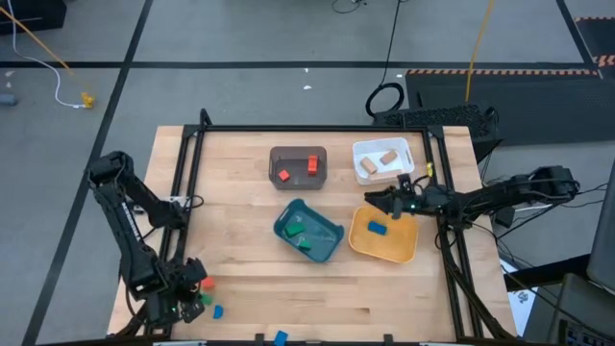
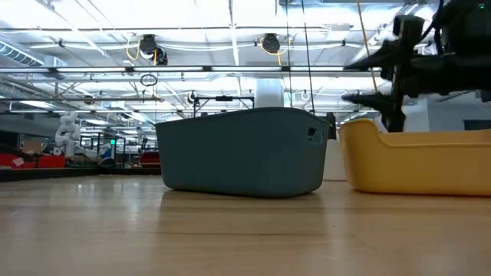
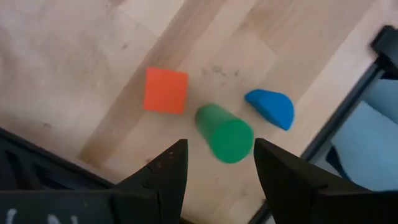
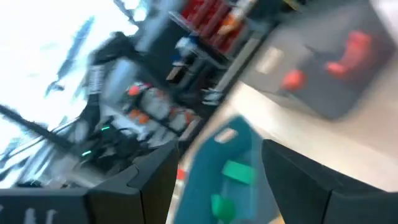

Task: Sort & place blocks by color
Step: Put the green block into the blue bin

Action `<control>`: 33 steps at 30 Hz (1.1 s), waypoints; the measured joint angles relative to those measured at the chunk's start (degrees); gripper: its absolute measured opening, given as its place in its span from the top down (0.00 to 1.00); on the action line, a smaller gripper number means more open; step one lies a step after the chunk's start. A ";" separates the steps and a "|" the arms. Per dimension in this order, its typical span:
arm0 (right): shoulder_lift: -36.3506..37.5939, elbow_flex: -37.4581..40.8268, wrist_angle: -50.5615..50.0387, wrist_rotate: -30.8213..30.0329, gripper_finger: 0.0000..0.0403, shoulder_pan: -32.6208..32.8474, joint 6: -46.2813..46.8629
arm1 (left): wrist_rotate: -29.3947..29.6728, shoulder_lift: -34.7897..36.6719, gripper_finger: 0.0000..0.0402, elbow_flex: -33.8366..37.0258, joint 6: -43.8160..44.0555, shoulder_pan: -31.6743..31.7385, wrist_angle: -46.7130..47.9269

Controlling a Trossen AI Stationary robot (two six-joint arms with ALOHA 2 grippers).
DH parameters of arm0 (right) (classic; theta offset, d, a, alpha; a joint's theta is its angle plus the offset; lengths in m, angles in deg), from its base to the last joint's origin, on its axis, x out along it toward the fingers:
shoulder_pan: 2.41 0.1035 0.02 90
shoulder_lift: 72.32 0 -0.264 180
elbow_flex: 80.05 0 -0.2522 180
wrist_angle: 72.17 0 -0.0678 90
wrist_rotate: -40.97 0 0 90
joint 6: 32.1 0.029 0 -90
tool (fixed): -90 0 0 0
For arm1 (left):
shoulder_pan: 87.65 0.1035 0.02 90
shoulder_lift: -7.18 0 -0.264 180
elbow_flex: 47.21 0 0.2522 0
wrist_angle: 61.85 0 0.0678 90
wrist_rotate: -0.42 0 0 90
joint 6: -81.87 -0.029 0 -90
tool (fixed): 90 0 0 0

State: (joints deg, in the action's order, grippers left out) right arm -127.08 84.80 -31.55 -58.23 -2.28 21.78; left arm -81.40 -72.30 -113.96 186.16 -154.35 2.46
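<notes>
My left pincer (image 3: 217,165) hangs with jaws apart over a green block (image 3: 225,132) at the surface's (image 1: 240,288) near left corner, beside an orange block (image 3: 165,91) and a blue block (image 3: 270,107). My right pincer (image 1: 378,199) hovers with jaws apart at the yellow tray (image 1: 399,248).

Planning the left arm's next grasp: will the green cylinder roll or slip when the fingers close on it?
The green cylinder looks round-sided and seems to stand upright on the table, so a nudge would probably slide or tip it. It looks rigid and painted smooth, so off-centre fingers might squirt it toward the orange block.
</notes>
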 joint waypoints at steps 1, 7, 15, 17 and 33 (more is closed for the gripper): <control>0.00 -0.51 2.06 1.80 0.44 -0.12 -2.27 | 0.22 -0.02 0.54 0.00 0.02 -0.13 0.39; 1.58 -5.67 8.05 15.81 0.44 -0.57 -10.87 | 1.56 -0.04 0.54 0.00 -0.02 -0.02 1.79; 8.48 -9.89 10.14 36.45 0.44 -3.92 -11.79 | 5.33 -0.02 0.54 0.00 -0.16 -0.04 3.43; 9.54 -9.88 9.03 37.56 0.44 -3.94 -14.90 | 6.33 -0.04 0.54 0.00 -0.35 -0.04 3.44; 10.30 -9.86 -6.32 37.42 0.44 -3.92 -32.47 | 8.51 -0.02 0.54 0.00 -0.54 -0.04 6.40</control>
State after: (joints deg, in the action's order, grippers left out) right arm -116.78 74.94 -37.87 -20.81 -6.20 -10.69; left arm -72.89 -72.32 -113.96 185.62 -154.39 8.86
